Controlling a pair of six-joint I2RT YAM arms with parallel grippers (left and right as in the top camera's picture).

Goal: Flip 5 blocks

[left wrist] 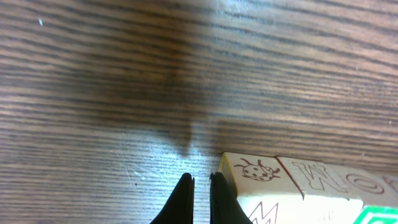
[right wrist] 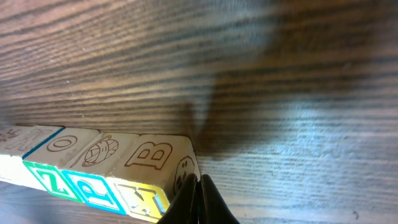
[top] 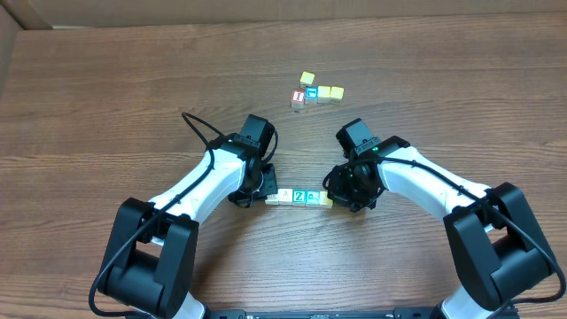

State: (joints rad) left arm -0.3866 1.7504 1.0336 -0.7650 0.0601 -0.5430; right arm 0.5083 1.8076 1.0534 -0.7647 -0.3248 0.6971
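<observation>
The blocks (top: pixel 299 197) are lined in a row — flanked at nine o'clock by the left gripper (left wrist: pixel 200 180), at three by the right gripper (right wrist: pixel 199 182), both pinched closed, empty.

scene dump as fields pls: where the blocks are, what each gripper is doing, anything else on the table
block row: cubes side by side in one line, none held
green Z block: mid-row
left gripper: shut, tips at the row's left end, beside the ladybug cube
right gripper: shut, tips at the row's right end, beside the B cube
spare cubes: separate cluster farther from the arms
table: wood grain
</observation>
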